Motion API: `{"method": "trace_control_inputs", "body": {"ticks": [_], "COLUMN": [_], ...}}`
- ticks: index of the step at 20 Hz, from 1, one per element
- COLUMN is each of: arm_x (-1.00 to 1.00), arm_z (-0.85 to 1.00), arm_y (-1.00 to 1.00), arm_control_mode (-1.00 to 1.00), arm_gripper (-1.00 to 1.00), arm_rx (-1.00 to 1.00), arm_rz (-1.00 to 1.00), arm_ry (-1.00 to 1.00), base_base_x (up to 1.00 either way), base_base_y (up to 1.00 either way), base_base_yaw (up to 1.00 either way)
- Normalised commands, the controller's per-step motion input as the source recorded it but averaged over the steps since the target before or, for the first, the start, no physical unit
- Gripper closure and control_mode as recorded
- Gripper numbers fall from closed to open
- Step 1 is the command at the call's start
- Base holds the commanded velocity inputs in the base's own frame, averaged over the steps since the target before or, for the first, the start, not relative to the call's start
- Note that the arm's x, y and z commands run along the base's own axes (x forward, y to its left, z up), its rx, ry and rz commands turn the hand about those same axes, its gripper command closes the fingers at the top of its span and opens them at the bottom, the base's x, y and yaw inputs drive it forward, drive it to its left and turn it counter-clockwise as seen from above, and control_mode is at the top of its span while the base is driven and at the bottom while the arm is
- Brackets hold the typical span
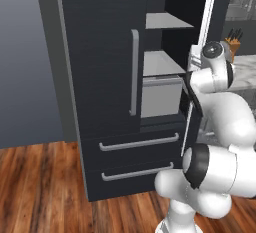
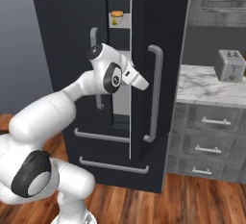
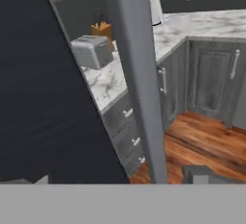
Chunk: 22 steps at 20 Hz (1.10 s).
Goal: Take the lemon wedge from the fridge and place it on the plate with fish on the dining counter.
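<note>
The white arm reaches forward to the black fridge (image 1: pixel 100 77), whose right door stands partly open. The end effector (image 2: pixel 144 83) sits just beside that door's long grey handle (image 2: pixel 154 93), and its 2 tips are spread wide with nothing between them. Inside the fridge are grey shelves and a grey bin (image 1: pixel 161 96). High up on a far shelf sits the tiny yellow lemon wedge (image 2: pixel 115 21), just under a flat round orange thing (image 2: pixel 116 14). To the right, a marble bench (image 2: pixel 206 86) carries a grey toaster (image 2: pixel 230 65).
</note>
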Motion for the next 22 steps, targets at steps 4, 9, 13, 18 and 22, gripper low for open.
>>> {"method": "trace_control_inputs", "body": {"ticks": [4,9,13,18,22], "arm_x": [-0.37,0.15,0.01,0.03,-0.42], "arm_z": [-0.52,-0.36,-0.54,-0.28,0.04], "arm_y": [-1.0,-0.79,-1.0,-0.88,0.29], "arm_control_mode": [-1.0,-1.0,-1.0,-1.0,-1.0], "arm_gripper": [-1.0,-1.0,-1.0,-1.0,-1.0], "arm_rx": [-0.06,-0.05,-0.01,-0.01,0.0], "arm_rz": [-0.15,-0.05,-0.05,-0.03,0.04], "arm_ry": [0.17,0.09,0.07,0.01,0.01], "base_base_x": [0.0,0.0,0.0,0.0,0.0], "base_base_y": [0.0,0.0,0.0,0.0,0.0], "base_base_yaw": [0.0,0.0,0.0,0.0,0.0]}}
